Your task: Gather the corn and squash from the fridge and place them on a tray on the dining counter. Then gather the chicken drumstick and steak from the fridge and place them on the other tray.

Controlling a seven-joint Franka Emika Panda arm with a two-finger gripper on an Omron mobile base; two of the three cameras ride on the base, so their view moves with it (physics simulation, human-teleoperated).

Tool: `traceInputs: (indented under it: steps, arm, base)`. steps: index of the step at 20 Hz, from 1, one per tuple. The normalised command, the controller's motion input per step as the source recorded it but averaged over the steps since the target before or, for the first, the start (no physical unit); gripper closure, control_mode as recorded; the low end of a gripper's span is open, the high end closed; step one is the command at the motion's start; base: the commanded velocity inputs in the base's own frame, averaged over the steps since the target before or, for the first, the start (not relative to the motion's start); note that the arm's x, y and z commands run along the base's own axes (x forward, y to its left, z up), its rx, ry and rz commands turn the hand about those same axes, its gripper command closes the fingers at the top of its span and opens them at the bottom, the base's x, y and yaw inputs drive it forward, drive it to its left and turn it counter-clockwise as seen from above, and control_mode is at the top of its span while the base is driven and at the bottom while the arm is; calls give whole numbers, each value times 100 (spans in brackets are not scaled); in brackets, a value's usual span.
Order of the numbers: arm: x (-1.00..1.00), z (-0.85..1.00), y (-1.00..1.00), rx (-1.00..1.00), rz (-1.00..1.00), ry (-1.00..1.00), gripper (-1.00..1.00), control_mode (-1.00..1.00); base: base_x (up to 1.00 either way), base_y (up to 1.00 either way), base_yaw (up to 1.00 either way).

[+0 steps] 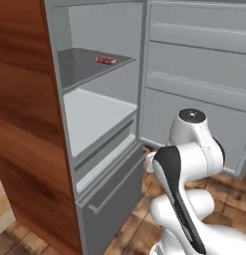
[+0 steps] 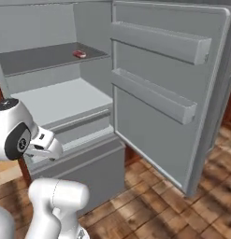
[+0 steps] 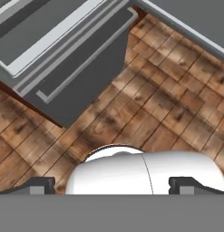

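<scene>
The steak [image 1: 105, 60] is a small red piece lying on the upper grey shelf [image 1: 79, 64] of the open fridge; it also shows as the steak [image 2: 79, 54] near that shelf's front right edge. My gripper [image 3: 111, 186] is open, its two dark fingertips [image 3: 34, 186] far apart with nothing between them. It points down at the wooden floor in front of the fridge, well below and in front of the steak. The hand [image 2: 44, 144] sits higher than the fridge's lower drawer. Corn, squash, chicken drumstick and both trays are out of view.
The fridge door [image 2: 173, 93] stands wide open to the right, with two shelves on its inner face. A white lower shelf [image 1: 94, 117] and a grey bottom drawer [image 3: 72, 68] lie under the steak's shelf. A wood side panel [image 1: 25, 124] flanks the fridge on the left.
</scene>
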Motion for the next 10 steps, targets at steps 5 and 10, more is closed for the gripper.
traceInputs:
  steps: [5, 10]
  arm:
    - [0, 0, 0, 0, 0, 0, -100, 100]
    - [0, 0, 0, 0, 0, 0, -100, 100]
  base:
    - [50, -37, 43]
    - [43, -49, 42]
